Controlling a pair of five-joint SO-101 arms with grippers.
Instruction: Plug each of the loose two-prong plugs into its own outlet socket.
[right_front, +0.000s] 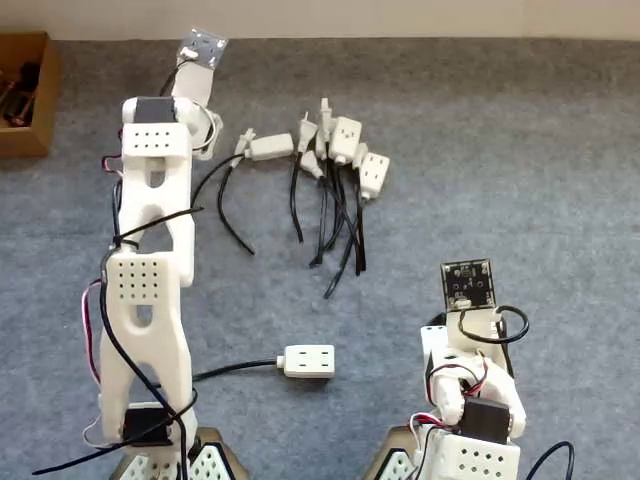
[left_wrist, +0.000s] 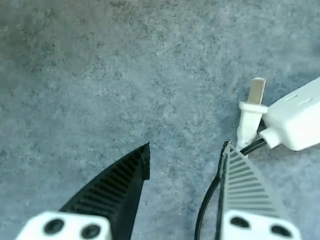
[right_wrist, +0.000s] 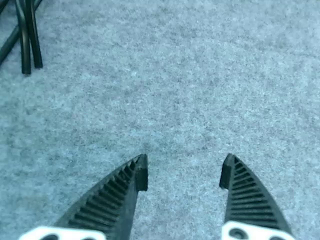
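Several white two-prong plugs and small white socket blocks (right_front: 345, 150) lie in a cluster at the far middle of the carpet, their black cords (right_front: 335, 225) trailing toward me. One white block (right_front: 270, 147) with a plug (right_front: 243, 140) beside it lies at the cluster's left end. In the left wrist view that plug (left_wrist: 250, 117) and block (left_wrist: 295, 120) sit just beyond one fingertip of my open left gripper (left_wrist: 185, 155), which holds nothing. A white three-socket outlet (right_front: 308, 360) lies near the front. My right gripper (right_wrist: 184, 170) is open over bare carpet, with cord ends (right_wrist: 27, 35) farther off.
My left arm (right_front: 155, 200) stretches along the left side of the carpet. My right arm (right_front: 470, 380) is folded at the front right. A cardboard box (right_front: 22, 95) stands at the far left edge. The outlet's black cable (right_front: 230, 372) runs toward the left arm's base.
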